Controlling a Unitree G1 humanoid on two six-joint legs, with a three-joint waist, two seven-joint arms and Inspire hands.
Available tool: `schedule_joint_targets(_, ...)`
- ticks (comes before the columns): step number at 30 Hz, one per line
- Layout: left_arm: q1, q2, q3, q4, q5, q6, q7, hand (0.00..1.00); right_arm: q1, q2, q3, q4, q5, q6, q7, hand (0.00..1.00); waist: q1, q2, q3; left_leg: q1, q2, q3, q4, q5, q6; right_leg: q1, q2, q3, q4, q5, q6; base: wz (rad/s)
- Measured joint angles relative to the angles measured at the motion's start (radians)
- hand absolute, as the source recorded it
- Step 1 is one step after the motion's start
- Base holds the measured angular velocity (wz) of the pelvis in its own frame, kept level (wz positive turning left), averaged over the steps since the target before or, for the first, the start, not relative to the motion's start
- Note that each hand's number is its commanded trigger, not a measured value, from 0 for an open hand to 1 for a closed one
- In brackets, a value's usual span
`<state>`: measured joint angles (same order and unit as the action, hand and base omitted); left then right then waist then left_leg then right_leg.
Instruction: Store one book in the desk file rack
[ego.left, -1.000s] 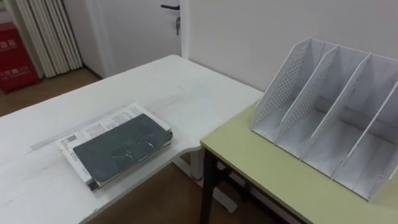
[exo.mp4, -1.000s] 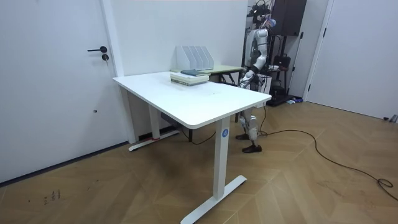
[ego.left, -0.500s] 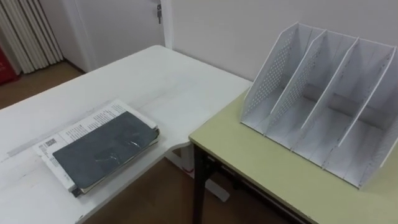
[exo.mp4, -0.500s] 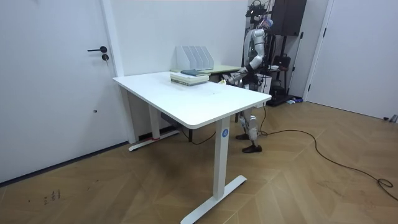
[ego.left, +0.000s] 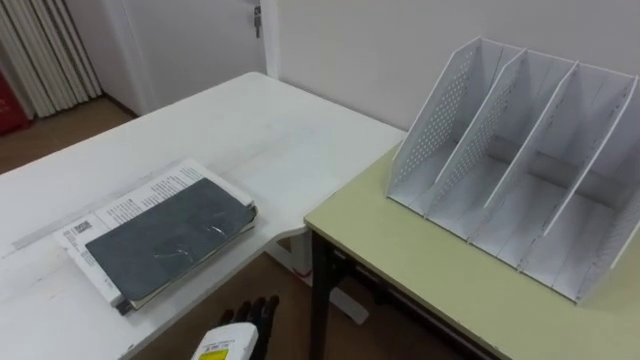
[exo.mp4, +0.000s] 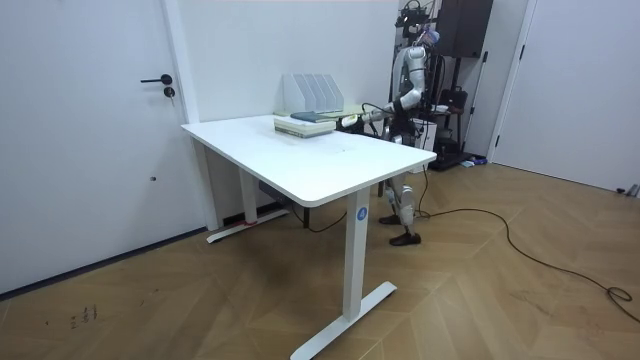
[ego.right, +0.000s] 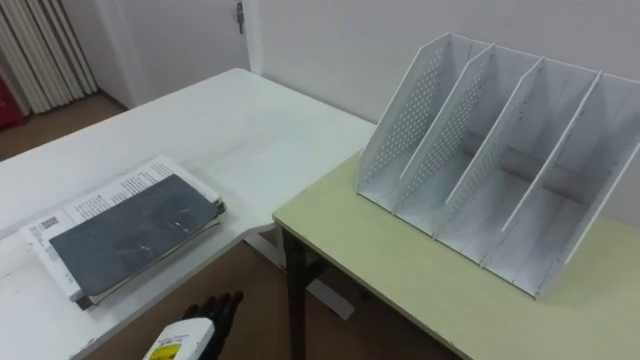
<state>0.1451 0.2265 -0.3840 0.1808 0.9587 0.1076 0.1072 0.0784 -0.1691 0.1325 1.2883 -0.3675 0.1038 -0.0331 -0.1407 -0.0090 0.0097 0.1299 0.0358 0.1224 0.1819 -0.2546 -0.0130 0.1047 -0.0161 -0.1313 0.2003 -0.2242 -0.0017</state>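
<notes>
Two books are stacked near the white table's corner: a dark grey book lies on a white printed one. To the right, a white file rack with several empty slots stands on a yellow-green desk. My left hand comes up from the bottom edge, below the table's rim and just right of the books, with its dark fingers straight and holding nothing. In the room view I stand behind the table with my left hand stretched out towards the books and the rack.
The white table meets the desk at the back, and brown floor shows in front of where they meet. A door and a white wall are behind the table. Vertical blinds hang at the far left.
My left hand has risen into the eye views from below. In the room view the arm has stretched out towards the books. The camera shifted earlier, and the books and rack have stayed put.
</notes>
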Motion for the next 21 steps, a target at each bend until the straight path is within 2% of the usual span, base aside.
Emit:
schedule_joint_targets(4,0.0,0.001,-0.015,-0.088,0.084,0.0,0.0,0.0,-0.011,0.002,0.001,0.026,0.0,-0.004,0.0,0.0,-0.001,0.0,0.0002,0.0,0.0,0.0,0.0,0.0,0.0,0.0,-0.001,-0.002,0.0,0.0,0.0,0.02)
schedule_joint_targets(9,-0.001,-0.005,-0.017,-0.145,0.086,-0.006,0.036,0.0,-0.011,0.002,0.013,0.032,0.001,-0.003,-0.001,0.0,0.003,0.003,0.0006,0.0,0.0,0.0,-0.001,0.0,0.0,-0.002,0.0,0.0,0.0,0.0,0.0,0.0)
schedule_joint_targets(16,-0.003,-0.001,-0.016,-0.231,0.087,-0.007,0.042,0.0,-0.009,0.002,0.043,0.039,0.0,-0.002,0.002,0.0,0.003,0.004,-0.0002,-0.004,0.0,-0.006,-0.001,0.0,0.0,-0.009,-0.001,-0.003,0.0,0.0,0.0,0.0)
schedule_joint_targets(21,-0.011,0.012,-0.013,-0.257,0.092,-0.024,0.097,0.0,-0.011,0.002,0.043,0.044,0.01,-0.001,0.001,0.0,0.008,0.01,-0.0049,-0.015,0.0,-0.013,0.001,0.0,0.0,-0.019,0.001,-0.006,0.0,0.001,-0.001,0.01)
